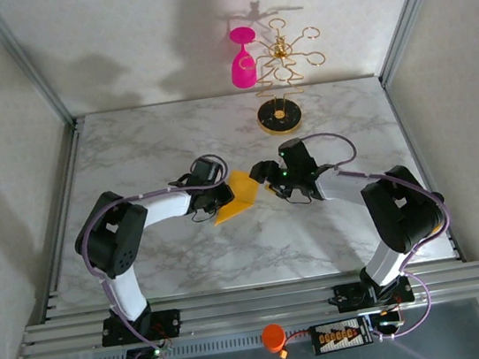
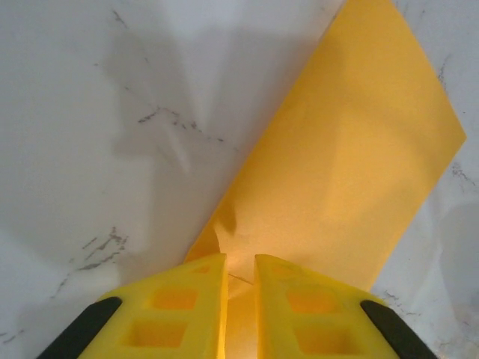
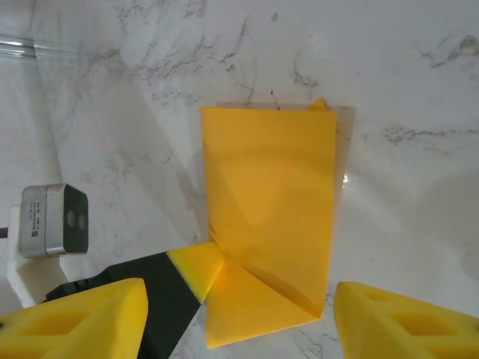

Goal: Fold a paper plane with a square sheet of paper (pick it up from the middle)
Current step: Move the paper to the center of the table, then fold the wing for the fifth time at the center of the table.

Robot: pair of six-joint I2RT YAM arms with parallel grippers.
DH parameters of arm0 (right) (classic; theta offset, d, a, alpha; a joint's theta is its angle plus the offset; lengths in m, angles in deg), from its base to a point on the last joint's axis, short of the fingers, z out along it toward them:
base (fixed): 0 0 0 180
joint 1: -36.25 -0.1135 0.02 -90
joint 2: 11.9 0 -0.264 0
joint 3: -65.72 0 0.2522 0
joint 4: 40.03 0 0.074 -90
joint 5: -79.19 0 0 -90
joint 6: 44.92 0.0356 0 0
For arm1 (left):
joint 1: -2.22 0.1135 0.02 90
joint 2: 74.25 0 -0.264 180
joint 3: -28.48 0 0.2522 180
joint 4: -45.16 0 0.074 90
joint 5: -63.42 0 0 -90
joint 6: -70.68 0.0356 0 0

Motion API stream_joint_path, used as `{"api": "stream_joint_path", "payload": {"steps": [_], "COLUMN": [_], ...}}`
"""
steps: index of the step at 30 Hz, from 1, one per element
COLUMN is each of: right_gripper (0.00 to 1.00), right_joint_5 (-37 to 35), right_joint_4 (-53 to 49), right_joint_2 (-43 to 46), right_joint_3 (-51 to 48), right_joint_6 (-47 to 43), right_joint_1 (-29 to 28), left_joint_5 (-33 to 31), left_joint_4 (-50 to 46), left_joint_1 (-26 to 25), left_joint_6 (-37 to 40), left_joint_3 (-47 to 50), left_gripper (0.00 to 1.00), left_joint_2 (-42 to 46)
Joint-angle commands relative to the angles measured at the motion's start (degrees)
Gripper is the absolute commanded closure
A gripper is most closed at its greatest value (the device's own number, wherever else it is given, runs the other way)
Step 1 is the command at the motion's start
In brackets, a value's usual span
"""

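The square sheet of paper (image 1: 236, 194) is orange-yellow and lies folded into a rectangle with a diagonal crease near one end, not a pointed paper plane. It sits at the table's middle between both grippers. My left gripper (image 1: 222, 199) is slightly open at the sheet's edge; in the left wrist view the paper (image 2: 352, 164) runs up from the narrow slot between its yellow fingers (image 2: 187, 299). My right gripper (image 3: 239, 303) stands open, its fingers wide apart on either side of the sheet (image 3: 269, 194), touching nothing. The left fingertip (image 3: 198, 268) is at the paper's side there.
A gold stand (image 1: 281, 113) with a pink wine glass (image 1: 243, 61) hanging from it is at the back centre. An orange round object (image 1: 273, 337) and a small box (image 1: 340, 337) lie below the front rail. Metal frame posts border the marble table (image 1: 128, 150).
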Motion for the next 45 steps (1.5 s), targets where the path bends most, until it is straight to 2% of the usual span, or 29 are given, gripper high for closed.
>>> {"api": "stream_joint_path", "payload": {"steps": [1,8,25,35,45], "right_gripper": [0.33,0.33,0.33,0.43,0.46], "right_joint_5": [-0.9,0.29,2.44,3.2,4.91], "right_joint_4": [-1.02,-0.63,-0.01,-2.65,-5.64], "right_joint_2": [-0.77,-1.86,-3.5,-4.59,-7.37], "right_joint_3": [-0.34,-0.06,0.33,2.26,4.95], "right_joint_6": [1.97,2.32,2.24,1.09,0.85], "right_joint_1": [-0.27,-0.37,-0.45,-1.85,-4.39], "left_joint_5": [0.77,0.98,-0.83,-3.96,-4.25], "left_joint_4": [-1.7,-1.5,-3.1,-3.43,-3.77], "left_joint_1": [-0.51,-0.73,-0.95,-0.95,-0.52], "left_joint_6": [-0.79,-2.15,-2.41,-3.76,-5.81], "left_joint_3": [-1.44,0.61,1.24,2.9,4.41], "left_gripper": [0.81,0.81,0.91,0.94,0.95], "left_joint_2": [4.24,6.58,2.71,0.98,0.33]}}
